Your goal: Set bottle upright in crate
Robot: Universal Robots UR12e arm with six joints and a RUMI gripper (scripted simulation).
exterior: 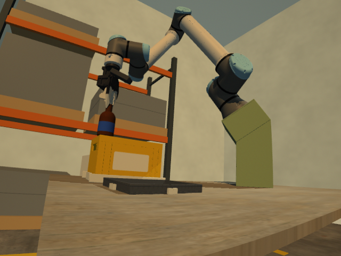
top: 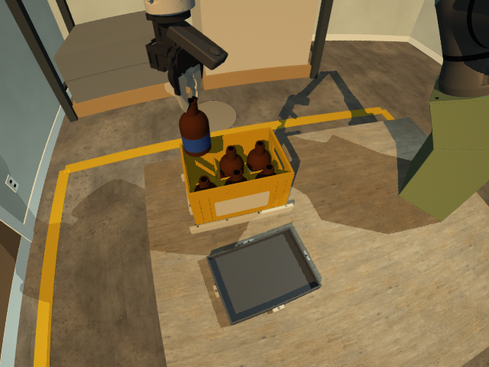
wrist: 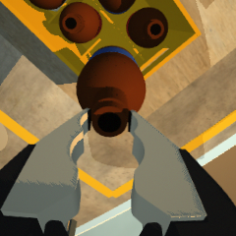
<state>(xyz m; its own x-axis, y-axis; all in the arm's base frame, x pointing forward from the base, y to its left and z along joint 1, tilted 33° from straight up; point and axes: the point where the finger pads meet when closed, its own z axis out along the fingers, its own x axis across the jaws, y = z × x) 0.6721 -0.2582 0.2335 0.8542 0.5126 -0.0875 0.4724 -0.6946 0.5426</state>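
My gripper (top: 192, 95) (exterior: 110, 103) (wrist: 109, 111) is shut on the neck of a brown bottle (top: 194, 128) (exterior: 106, 122) (wrist: 111, 88) with a blue label. The bottle hangs upright, its base at about rim height over the far left corner of the yellow crate (top: 241, 202) (exterior: 125, 159) (wrist: 182, 20). The crate holds several other brown bottles (top: 231, 160) (wrist: 80, 22) standing upright. The dark tray (top: 262, 273) (exterior: 154, 188) lies empty in front of the crate.
The crate stands on a pale base board (top: 237, 220) on the wooden table (top: 355, 276) (exterior: 165, 220). The arm's olive pedestal (top: 450, 157) (exterior: 252, 149) stands at the right. Shelving with boxes (exterior: 41, 69) is behind the crate.
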